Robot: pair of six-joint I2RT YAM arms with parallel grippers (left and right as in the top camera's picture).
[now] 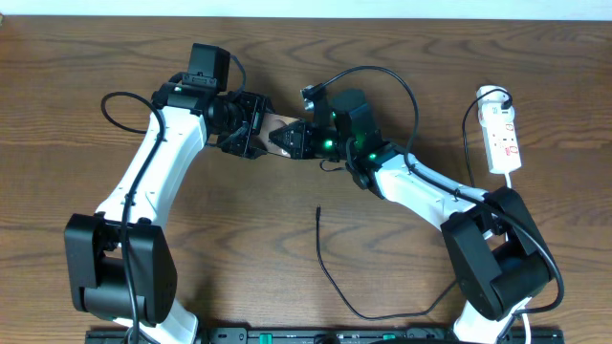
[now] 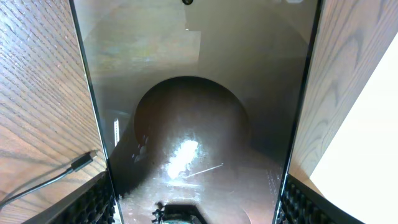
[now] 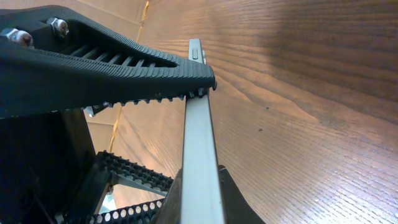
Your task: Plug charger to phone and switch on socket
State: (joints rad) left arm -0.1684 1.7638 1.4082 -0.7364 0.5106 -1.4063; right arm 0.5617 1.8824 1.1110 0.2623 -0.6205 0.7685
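Where the table (image 1: pixel 115 57) is closest to the arm bases, the charger (image 1: pixel 330 277) lies loose: thin black cable looping near the right arm's base, then running straight away from the bases. Its plug tip (image 1: pixel 317 208) points at the far edge, towards the grippers, but stops well short. Nothing holds it. The left wrist view shows the tip flat on the wood, beside the phone's left edge and not touching it.

Further out at mid-table, the phone (image 1: pixel 277 122) sits between both grippers. Long axis runs left-right in the overhead view, one end towards each arm. Can't tell which end has the port.

Left gripper (image 1: pixel 251 132): wide, closed across the phone's width. In the left wrist view the ribbed fingers (image 2: pixel 93 202) sit against both long edges. The glossy face with a brown oval fills that view, long axis running straight away from the camera.

Right gripper (image 1: pixel 295 139): at the opposite end. The right wrist view sees the phone edge-on as a thin metal strip with a side button. The upper finger (image 3: pixel 155 71) touches that edge with its tip; the lower finger is on the other side. Can't tell if it's actually clamping.

Farthest out on the right, the socket (image 1: pixel 503 141) lies well apart from the phone, long axis near-to-far, its round white plug (image 1: pixel 492 95) at the far end.
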